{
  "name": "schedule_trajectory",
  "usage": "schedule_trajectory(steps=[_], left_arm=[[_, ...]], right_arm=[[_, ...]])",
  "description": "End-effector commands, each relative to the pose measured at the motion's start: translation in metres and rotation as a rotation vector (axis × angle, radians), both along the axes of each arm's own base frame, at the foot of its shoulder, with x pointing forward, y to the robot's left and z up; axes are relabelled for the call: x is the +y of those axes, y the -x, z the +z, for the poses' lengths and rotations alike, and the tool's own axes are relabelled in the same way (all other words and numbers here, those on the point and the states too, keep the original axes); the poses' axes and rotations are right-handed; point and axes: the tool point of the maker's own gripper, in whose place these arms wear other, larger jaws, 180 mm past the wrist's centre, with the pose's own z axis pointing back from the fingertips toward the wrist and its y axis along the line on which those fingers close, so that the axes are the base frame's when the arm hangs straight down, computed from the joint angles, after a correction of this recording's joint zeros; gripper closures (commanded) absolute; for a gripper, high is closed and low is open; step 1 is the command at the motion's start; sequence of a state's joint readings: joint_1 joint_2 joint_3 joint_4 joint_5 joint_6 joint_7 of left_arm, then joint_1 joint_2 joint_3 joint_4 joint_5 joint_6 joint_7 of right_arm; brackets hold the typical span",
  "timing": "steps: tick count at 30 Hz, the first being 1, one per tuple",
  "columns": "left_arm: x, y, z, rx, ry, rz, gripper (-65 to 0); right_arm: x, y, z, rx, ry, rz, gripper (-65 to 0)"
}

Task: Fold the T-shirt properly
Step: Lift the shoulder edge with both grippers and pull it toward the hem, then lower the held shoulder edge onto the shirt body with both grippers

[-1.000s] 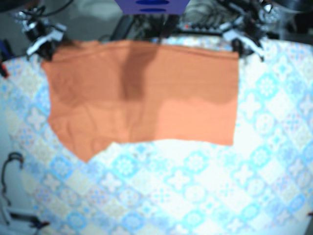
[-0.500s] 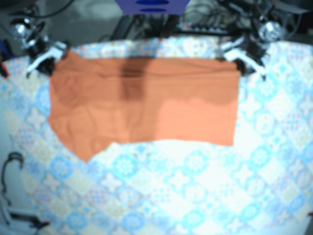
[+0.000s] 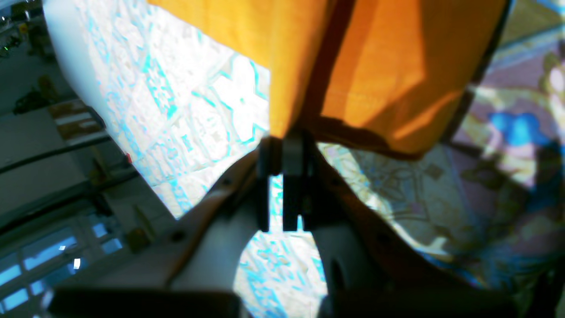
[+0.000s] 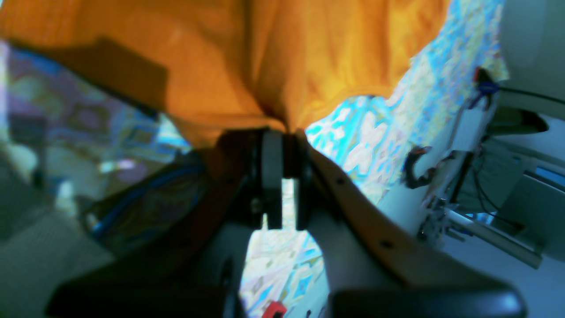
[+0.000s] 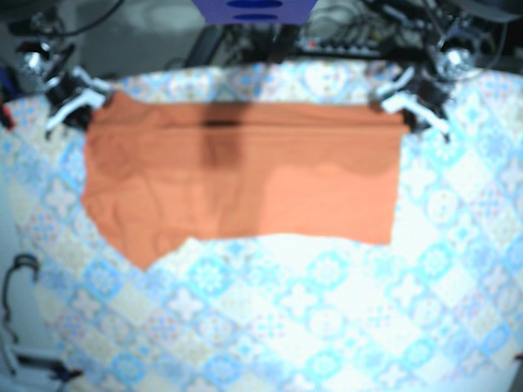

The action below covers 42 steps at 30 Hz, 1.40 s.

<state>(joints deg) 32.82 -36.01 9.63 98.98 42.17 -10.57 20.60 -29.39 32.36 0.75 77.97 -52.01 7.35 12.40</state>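
An orange T-shirt (image 5: 245,175) lies spread across the far half of the patterned table, its far edge lifted. My left gripper (image 5: 402,114) is shut on the shirt's far right corner, seen up close as left gripper (image 3: 282,141) pinching the orange T-shirt (image 3: 375,66). At the far left corner my right gripper (image 5: 94,106) is shut on the cloth; in the right wrist view that right gripper (image 4: 284,132) clamps a bunched fold of the T-shirt (image 4: 265,53). The shirt's near edge rests flat, with a pointed flap at the lower left.
A blue-and-white patterned tablecloth (image 5: 327,310) covers the table. Cables and equipment (image 5: 343,33) crowd the far edge. A black cable loop (image 5: 20,269) hangs off the left side, and a dark fixture (image 5: 37,363) sits by the near left corner.
Both grippers have carried the shirt's far edge toward the near side, uncovering patterned cloth at the back. The shirt's near edge has stayed in place.
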Motion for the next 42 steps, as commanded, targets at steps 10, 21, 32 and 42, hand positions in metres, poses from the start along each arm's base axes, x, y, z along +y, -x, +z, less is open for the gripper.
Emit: schedule_trajectory(steps=[10,21,32,42], left_arm=[[0.022,-0.014,-0.008,-0.012,-0.021,0.065,0.0],[0.031,-0.022,-0.013,-0.014,-0.031,0.092,0.0],[0.031,-0.041,-0.003,-0.058,-0.029,0.093,0.0],[0.033,-0.053,0.004,-0.087,-0.030,0.095,0.0]], right_arm=[[0.004,-0.037,0.003,-0.052,-0.003,0.018,0.0],[0.015,-0.040,-0.032,0.038,0.032,0.033,0.0],[0.012,-0.040,-0.034,0.048,0.037,0.027,0.0],[-0.022,-0.024,-0.027,0.052,0.075,-0.042,0.0]])
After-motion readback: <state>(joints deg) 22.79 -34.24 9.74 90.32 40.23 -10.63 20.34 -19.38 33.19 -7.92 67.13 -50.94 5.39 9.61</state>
